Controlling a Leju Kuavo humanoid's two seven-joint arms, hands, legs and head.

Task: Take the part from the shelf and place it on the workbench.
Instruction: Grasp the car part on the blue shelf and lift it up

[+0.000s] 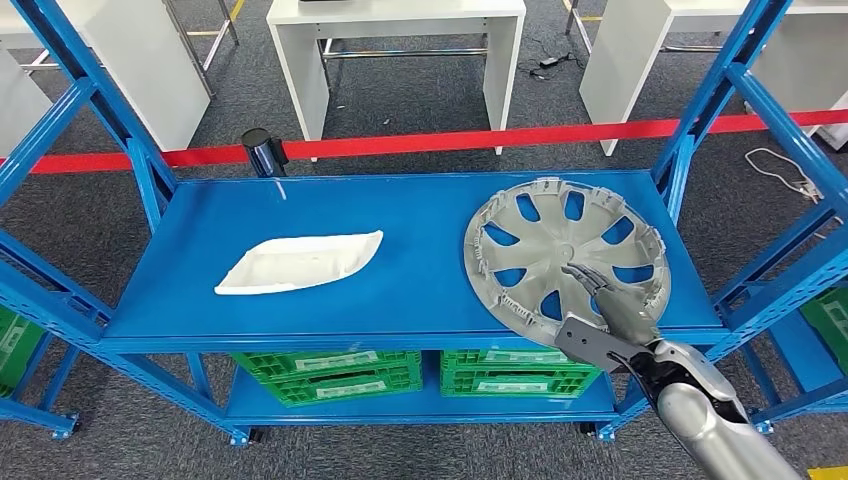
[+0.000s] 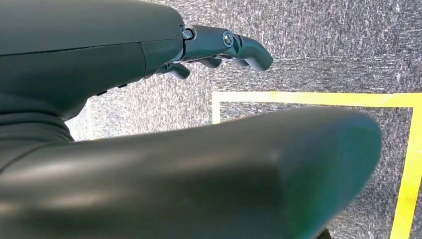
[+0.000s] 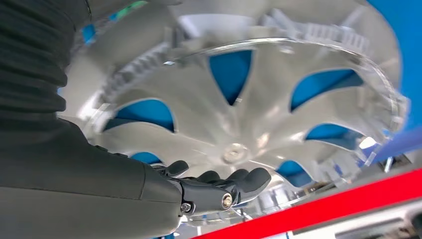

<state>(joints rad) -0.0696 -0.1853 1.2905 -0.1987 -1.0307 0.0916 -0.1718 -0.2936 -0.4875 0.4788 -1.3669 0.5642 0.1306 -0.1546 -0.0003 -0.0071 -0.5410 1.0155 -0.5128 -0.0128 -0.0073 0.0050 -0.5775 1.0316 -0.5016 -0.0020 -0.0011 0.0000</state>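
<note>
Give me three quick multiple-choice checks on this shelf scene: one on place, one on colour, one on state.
1. Where does the hubcap lie on the shelf top?
A. right side
B. left side
C. lower level

2. What colour are the crates under the shelf top?
A. red
B. green
C. white

3. What is the right hand doing?
A. hanging beside the shelf
B. holding the white tray
C. reaching over the hubcap's near rim

Answers:
1 A, it sits right of the white tray.
2 B, green shows below the blue shelf top.
3 C, its fingers lie across the spokes.
</note>
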